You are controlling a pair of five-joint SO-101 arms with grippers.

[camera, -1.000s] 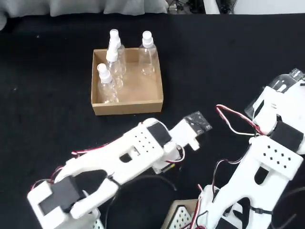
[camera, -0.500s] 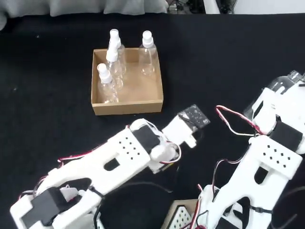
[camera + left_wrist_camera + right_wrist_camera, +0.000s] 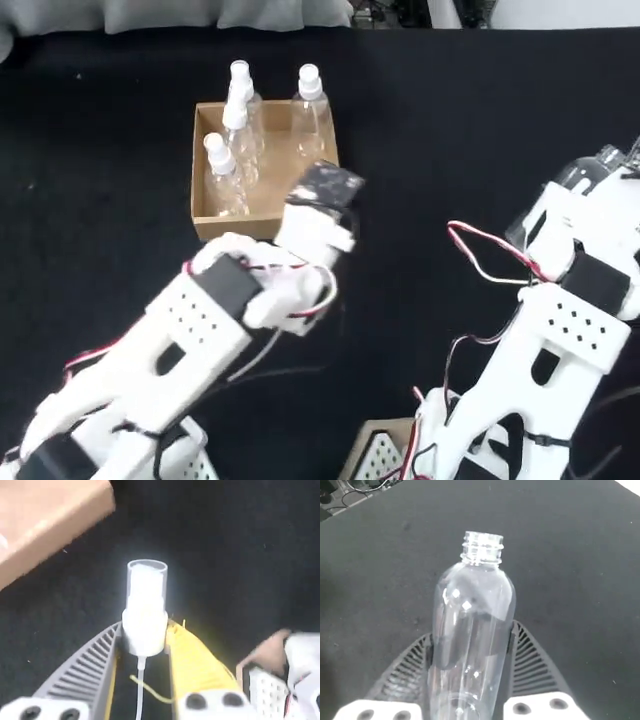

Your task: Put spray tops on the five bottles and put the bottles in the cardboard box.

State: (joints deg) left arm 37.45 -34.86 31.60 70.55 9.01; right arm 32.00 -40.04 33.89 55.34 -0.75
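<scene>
High view showed the cardboard box [image 3: 268, 226] on the black table [image 3: 450, 120], left of centre and toward the far side; four bottles [image 3: 310, 120] stood upright inside it, each already capped in white, three bunched in the box's left part and one alone by its far right corner; the left arm [image 3: 190, 330] rose from the near left edge and slanted toward the box, its wrist end over the box's near right corner; in the left wrist view the left gripper [image 3: 144, 632] was clenched on a loose spray top [image 3: 146, 605], pinching it at the white collar, with the clear cap pointing away from the wrist and the thin tube trailing back between the jaws; a corner of the box lay just beyond it; farther right, the right arm [image 3: 560, 330] reached up along the right edge; in the right wrist view the right gripper [image 3: 470, 640] was clamped around the body of an uncapped bottle [image 3: 472, 615], its threaded neck open and pointing away from the wrist; that bottle was held at the far right, well apart from the box.
</scene>
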